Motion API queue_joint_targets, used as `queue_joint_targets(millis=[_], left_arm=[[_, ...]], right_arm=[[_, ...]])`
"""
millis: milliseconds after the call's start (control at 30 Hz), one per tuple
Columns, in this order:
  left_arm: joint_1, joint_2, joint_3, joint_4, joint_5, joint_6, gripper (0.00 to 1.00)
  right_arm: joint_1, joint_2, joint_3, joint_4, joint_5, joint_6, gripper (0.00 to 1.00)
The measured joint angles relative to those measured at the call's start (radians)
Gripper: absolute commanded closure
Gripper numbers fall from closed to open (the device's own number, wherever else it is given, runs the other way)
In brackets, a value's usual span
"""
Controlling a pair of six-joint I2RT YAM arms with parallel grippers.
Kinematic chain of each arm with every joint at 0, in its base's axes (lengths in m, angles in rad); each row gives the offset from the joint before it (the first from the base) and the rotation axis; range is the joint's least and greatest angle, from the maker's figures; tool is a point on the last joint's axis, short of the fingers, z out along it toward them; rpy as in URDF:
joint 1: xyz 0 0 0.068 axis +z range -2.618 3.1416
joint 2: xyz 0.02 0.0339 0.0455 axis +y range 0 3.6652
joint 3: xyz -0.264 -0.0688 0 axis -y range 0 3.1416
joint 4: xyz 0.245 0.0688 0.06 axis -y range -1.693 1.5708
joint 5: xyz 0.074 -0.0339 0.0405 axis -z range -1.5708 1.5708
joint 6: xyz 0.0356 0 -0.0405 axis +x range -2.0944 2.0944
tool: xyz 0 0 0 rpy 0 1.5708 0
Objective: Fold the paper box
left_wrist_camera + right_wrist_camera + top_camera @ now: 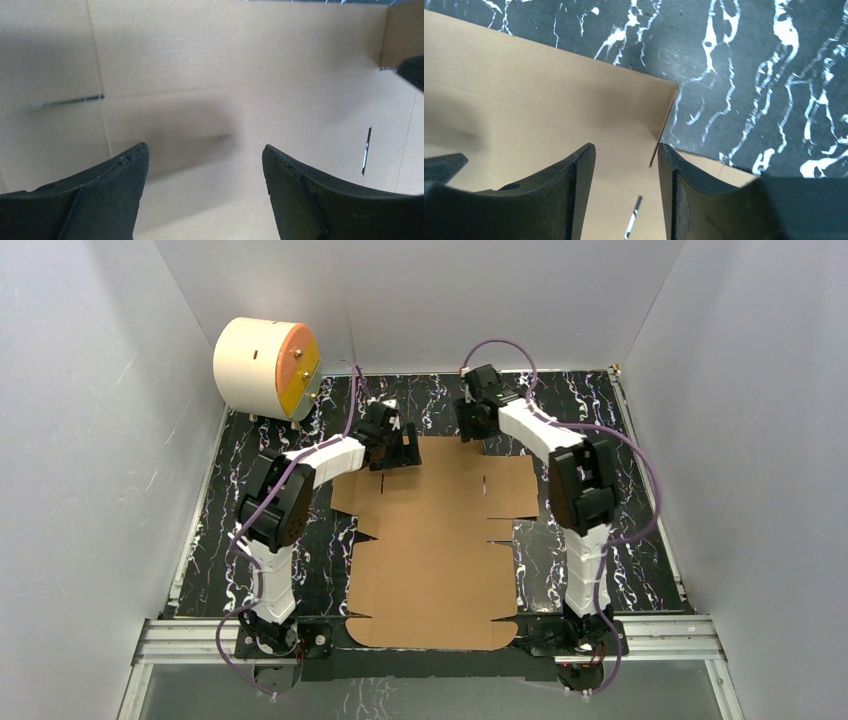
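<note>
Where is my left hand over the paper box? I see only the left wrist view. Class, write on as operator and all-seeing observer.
Observer: The top view shows the left hand over the far left part of the unfolded paper box.
Operator: And the right hand?
Observer: The right hand is at the far right corner; its fingers are apart, above a corner of the sheet.
Operator: Anything else there?
Observer: A cream cylinder sits at the table far left corner.

Matt brown corrugated paper box (432, 540) on glossy marbled table (640, 550).
</note>
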Motion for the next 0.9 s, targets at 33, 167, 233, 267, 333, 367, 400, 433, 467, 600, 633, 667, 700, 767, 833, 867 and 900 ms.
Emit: queue_joint_targets(millis=[33, 167, 233, 267, 333, 367, 400, 433, 467, 600, 633, 667, 700, 767, 833, 867, 900], left_arm=[[0.000, -0.011, -0.010, -0.012, 0.000, -0.002, 0.18], [-0.001, -0.061, -0.043, -0.045, 0.000, -0.005, 0.17], [-0.001, -0.090, -0.058, -0.058, 0.001, -0.008, 0.17], [-0.001, -0.105, -0.062, -0.063, 0.003, -0.009, 0.17], [-0.001, -0.137, -0.076, -0.062, 0.010, -0.013, 0.17], [-0.001, -0.154, -0.086, -0.061, 0.014, -0.015, 0.17], [-0.001, -0.172, -0.097, -0.061, 0.021, -0.019, 0.17], [-0.001, -0.186, -0.107, -0.061, 0.026, -0.021, 0.16], [-0.002, -0.200, -0.117, -0.061, 0.031, -0.024, 0.16], [-0.011, -0.223, -0.153, -0.060, 0.059, -0.035, 0.16], [-0.015, -0.223, -0.159, -0.061, 0.061, -0.037, 0.16], [-0.020, -0.223, -0.168, -0.061, 0.064, -0.037, 0.16], [-0.025, -0.222, -0.175, -0.062, 0.068, -0.038, 0.16], [-0.034, -0.222, -0.187, -0.063, 0.072, -0.038, 0.16], [-0.040, -0.219, -0.193, -0.063, 0.074, -0.039, 0.16], [-0.042, -0.217, -0.194, -0.063, 0.075, -0.039, 0.16], [-0.045, -0.216, -0.196, -0.062, 0.075, -0.038, 0.16]], right_arm=[[-0.012, -0.031, -0.029, 0.007, -0.017, -0.002, 0.38], [-0.103, -0.213, -0.185, 0.034, -0.117, -0.003, 0.33], [-0.158, -0.306, -0.264, 0.059, -0.167, -0.003, 0.31], [-0.189, -0.351, -0.303, 0.068, -0.193, -0.003, 0.29], [-0.243, -0.417, -0.370, 0.091, -0.237, 0.001, 0.27], [-0.275, -0.455, -0.421, 0.111, -0.271, 0.005, 0.27], [-0.300, -0.481, -0.460, 0.125, -0.295, 0.008, 0.27], [-0.329, -0.509, -0.507, 0.139, -0.323, 0.013, 0.25], [-0.356, -0.534, -0.554, 0.150, -0.351, 0.020, 0.24], [-0.459, -0.602, -0.741, 0.213, -0.456, 0.064, 0.23], [-0.472, -0.614, -0.784, 0.259, -0.490, 0.073, 0.23], [-0.492, -0.627, -0.826, 0.283, -0.521, 0.085, 0.23], [-0.519, -0.634, -0.863, 0.304, -0.549, 0.095, 0.24], [-0.569, -0.634, -0.911, 0.336, -0.591, 0.115, 0.24], [-0.611, -0.626, -0.946, 0.367, -0.624, 0.133, 0.25], [-0.620, -0.620, -0.953, 0.378, -0.636, 0.138, 0.26], [-0.623, -0.611, -0.959, 0.394, -0.649, 0.143, 0.27]])
